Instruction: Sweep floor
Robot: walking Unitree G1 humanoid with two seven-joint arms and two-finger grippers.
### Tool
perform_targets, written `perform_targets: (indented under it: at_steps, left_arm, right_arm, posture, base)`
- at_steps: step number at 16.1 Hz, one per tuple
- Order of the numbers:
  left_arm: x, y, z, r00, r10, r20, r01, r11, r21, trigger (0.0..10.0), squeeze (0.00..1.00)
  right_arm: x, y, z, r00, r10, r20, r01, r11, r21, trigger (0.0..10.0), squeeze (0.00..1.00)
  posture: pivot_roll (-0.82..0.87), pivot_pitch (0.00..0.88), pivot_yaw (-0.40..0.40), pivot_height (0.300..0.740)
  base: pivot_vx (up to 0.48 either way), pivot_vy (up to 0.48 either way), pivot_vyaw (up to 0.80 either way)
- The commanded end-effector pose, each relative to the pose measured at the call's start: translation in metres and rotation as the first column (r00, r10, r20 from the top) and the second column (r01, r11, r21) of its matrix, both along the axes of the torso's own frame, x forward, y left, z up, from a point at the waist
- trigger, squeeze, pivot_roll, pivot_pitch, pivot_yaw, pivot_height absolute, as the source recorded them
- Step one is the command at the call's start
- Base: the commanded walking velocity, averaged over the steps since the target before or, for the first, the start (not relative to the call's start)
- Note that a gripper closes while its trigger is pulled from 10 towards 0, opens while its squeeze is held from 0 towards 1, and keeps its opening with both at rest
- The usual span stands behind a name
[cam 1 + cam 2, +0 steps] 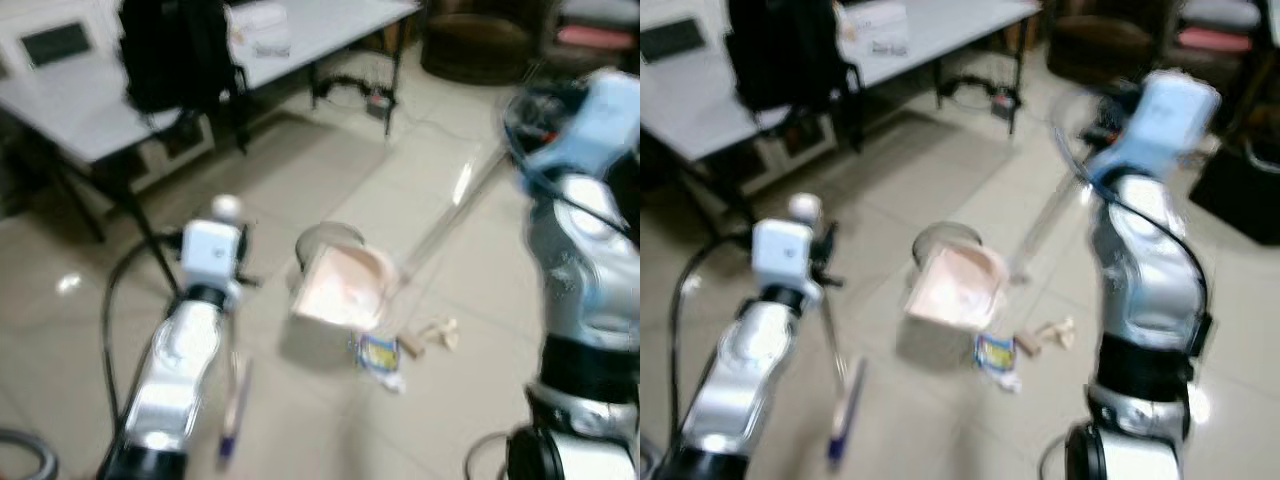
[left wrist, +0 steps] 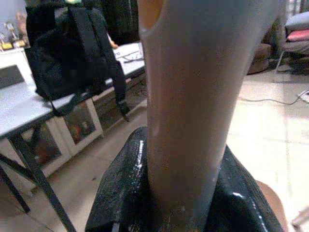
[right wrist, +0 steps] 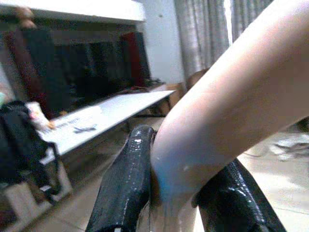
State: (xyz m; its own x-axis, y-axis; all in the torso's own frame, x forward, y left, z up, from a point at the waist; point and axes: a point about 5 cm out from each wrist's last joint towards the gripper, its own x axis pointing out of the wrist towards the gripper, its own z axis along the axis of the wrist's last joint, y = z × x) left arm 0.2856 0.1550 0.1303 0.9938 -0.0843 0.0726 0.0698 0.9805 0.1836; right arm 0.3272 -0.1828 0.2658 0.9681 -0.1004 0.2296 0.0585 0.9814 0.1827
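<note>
My left gripper (image 2: 181, 193) is clamped on a pale handle (image 2: 198, 96), both black fingers (image 2: 120, 193) pressed against it in the left wrist view; from the head views that handle runs down to a broom (image 1: 845, 410) with a blue part near the floor, on the near left. My right gripper (image 3: 176, 193) is likewise closed around a second pale handle (image 3: 231, 111), the long shaft (image 1: 450, 215) that slopes down from the far right to the pink dustpan (image 1: 340, 290) held up off the tiled floor (image 1: 400, 160) in the middle of the scene. Just to the near right of the dustpan I count one crumpled blue-and-yellow wrapper (image 1: 380, 358) and one small cluster of pale scraps (image 1: 432, 336); any printing on the wrapper is too blurred to read. My left arm (image 1: 185, 350) reaches forward and low, wrist level; my right arm (image 1: 1145, 290) is raised, elbow bent, with the blue wrist housing (image 1: 1160, 115) up high at the far right. Farther off on the left stands one long grey table (image 1: 320, 30), with one black backpack (image 1: 175, 50) on it. Papers on the table carry marks I cannot make out.
</note>
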Motion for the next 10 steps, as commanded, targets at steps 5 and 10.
perform_targets:
  at_steps: [5,10]
  left_arm:
    - [0.0002,-0.0053,0.0065,0.999,-0.009,0.042,0.009,1.000,0.003,10.0,0.00]
    - [-0.0010,-0.0057,0.0050,0.999,-0.009,0.037,0.008,1.000,0.003,10.0,0.00]
  right_arm:
    - [-0.0018,-0.0091,0.0120,0.998,-0.032,0.061,0.032,0.999,-0.003,10.0,0.00]
    - [-0.0006,-0.0093,0.0102,0.997,-0.039,0.060,0.040,0.999,-0.005,10.0,0.00]
  posture:
    - [-0.15,0.000,0.041,0.740]
    - [-0.14,0.000,0.038,0.740]
  base:
    - [0.408,0.000,0.00]
    - [0.409,0.000,0.00]
